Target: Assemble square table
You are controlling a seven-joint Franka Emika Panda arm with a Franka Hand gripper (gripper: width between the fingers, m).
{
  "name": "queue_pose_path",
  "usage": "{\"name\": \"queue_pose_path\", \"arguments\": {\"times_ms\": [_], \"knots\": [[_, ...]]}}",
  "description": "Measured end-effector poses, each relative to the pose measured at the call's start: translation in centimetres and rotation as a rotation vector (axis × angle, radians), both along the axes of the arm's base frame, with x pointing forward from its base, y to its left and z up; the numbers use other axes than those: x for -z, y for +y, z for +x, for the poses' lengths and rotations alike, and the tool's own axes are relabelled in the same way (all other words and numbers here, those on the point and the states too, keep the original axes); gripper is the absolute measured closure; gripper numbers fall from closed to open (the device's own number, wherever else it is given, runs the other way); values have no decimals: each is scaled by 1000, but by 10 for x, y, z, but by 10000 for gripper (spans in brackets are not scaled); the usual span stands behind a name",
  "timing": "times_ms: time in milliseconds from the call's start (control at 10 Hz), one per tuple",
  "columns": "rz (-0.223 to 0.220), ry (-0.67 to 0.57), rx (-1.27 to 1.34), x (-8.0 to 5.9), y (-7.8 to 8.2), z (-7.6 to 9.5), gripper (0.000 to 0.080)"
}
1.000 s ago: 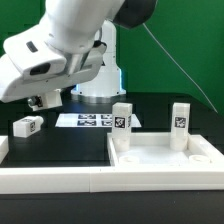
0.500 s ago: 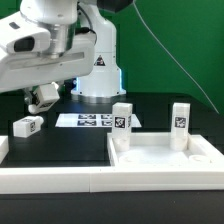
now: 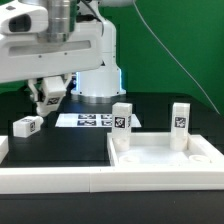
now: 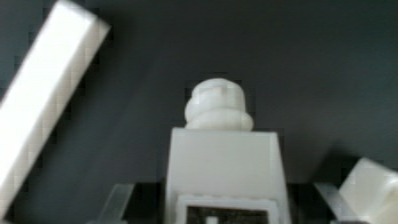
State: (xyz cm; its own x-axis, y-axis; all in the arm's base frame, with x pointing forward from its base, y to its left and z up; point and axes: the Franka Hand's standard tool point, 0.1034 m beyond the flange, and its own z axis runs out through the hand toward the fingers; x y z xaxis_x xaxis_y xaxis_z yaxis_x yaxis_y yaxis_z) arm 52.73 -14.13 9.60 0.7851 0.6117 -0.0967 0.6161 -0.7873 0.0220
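Panda arm (image 3: 55, 45) fills the upper part of the exterior view's left, hanging above the black table (image 3: 150, 112). Its gripper (image 3: 44, 100) is clamped on 1 stubby white block, the held leg (image 3: 50, 90), and carries it clear of the tabletop at a tilt. In the wrist view the jaws stand partly closed, a dark finger (image 4: 128, 205) pressing on each side of the held leg (image 4: 222, 160). The leg's rounded peg end points away from the gripper (image 4: 222, 208), and its tagged face sits between the jaws.

Below the gripper and well off to the exterior view's right lies the square slab (image 3: 165, 158), white with a raised rim. 2 more legs stand upright at the slab's far edge: the nearer standing leg (image 3: 122, 122) and the farther standing leg (image 3: 180, 120), both showing tags.

A long white border rail (image 3: 50, 180) runs along the front, below the gripper. The marker board (image 3: 88, 120) lies flat just beyond and to the exterior view's right of the gripper. A loose leg (image 3: 27, 125) lies on its side almost directly beneath the gripper, apart from it.
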Motion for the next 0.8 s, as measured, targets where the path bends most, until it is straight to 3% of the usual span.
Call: {"name": "queue_pose_path", "arguments": {"times_ms": [100,300,400,600,800], "knots": [[19,8,22,2,-1,-16,509],[16,-9,21,0,-5,-12,509],[20,-2,60,-1,2,-10,509],[33,-3,99,-10,35,19,509],[29,-34,136,-21,54,51,509]]}}
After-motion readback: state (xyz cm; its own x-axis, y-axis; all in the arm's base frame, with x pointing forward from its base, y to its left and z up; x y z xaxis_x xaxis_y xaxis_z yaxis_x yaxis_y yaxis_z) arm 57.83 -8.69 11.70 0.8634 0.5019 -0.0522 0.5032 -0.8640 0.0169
